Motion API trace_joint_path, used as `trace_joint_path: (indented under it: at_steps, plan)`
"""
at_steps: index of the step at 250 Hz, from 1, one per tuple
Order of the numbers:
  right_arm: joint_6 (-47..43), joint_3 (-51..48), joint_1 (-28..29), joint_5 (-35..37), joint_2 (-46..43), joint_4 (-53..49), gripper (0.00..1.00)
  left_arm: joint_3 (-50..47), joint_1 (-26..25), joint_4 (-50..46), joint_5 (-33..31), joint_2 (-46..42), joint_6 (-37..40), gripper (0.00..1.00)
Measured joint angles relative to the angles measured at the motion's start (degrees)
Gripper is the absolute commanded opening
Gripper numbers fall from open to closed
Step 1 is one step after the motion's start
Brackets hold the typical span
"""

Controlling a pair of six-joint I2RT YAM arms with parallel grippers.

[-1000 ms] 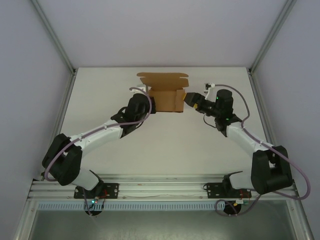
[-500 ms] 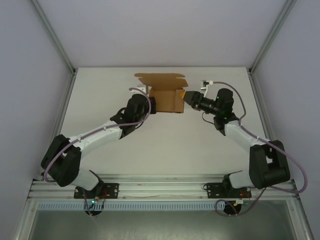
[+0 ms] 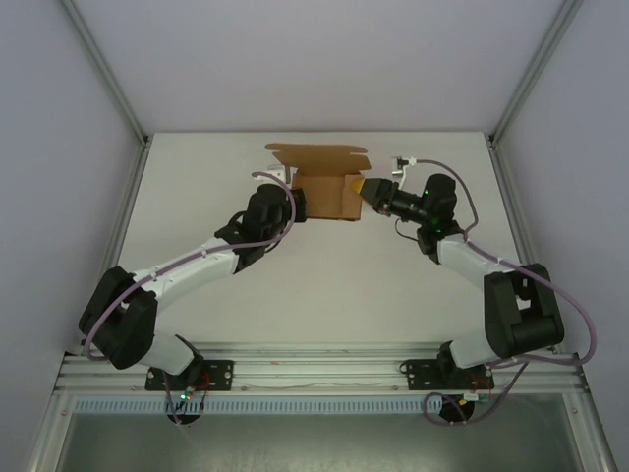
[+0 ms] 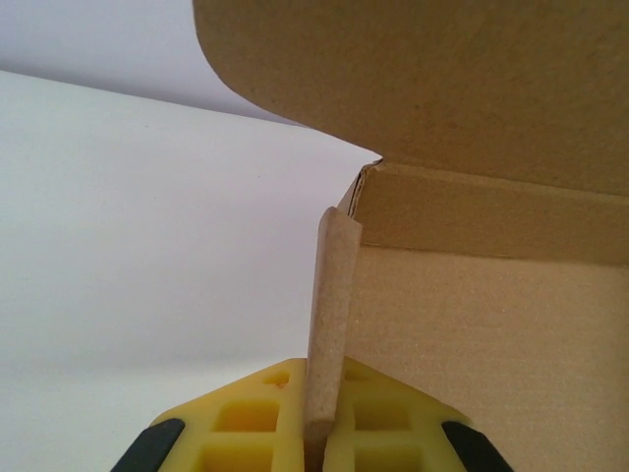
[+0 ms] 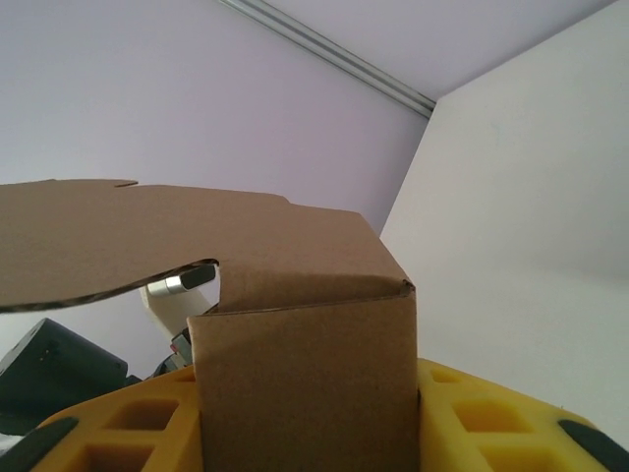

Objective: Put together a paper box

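Observation:
The paper box (image 3: 324, 195) is brown cardboard, half folded, and is held up above the back middle of the white table with its lid flap (image 3: 319, 155) open toward the rear. On the box's left side, my left gripper (image 3: 298, 204) is shut on the edge of an upright side wall (image 4: 332, 295), which sits pinched between its yellow fingers (image 4: 246, 433). At the box's right end, my right gripper (image 3: 368, 187) is open, and a brown end panel (image 5: 305, 374) stands between its spread yellow fingers (image 5: 472, 413). The lid flap (image 5: 118, 246) hangs over that panel.
White enclosure walls and slanted aluminium posts (image 3: 106, 74) close in the table at the back and sides. The table's rear edge (image 3: 432, 134) lies just behind the box. A metal rail (image 3: 314, 369) with both arm bases runs along the near edge.
My right gripper has moved left up to the box's right end, and its elbow has swung in. The left arm and the box have barely shifted.

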Motion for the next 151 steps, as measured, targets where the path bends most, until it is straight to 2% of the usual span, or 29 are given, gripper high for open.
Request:
trace_joint_path:
  at_steps: [94, 138, 151]
  plan:
    - [-13.7, 6.5, 3.0, 7.4, 0.0, -21.6, 0.35, 0.0, 0.3, -2.0, -1.4, 0.0, 1.0, 0.0]
    - [-20.6, 9.6, 5.6, 16.5, -1.1, -34.0, 0.33, 0.0, 0.3, -3.4, -1.4, 0.0, 1.0, 0.0]
    - [-22.4, 10.6, 6.7, 20.3, -2.1, -37.8, 0.3, 0.0, 0.3, -3.4, -1.4, 0.0, 1.0, 0.0]
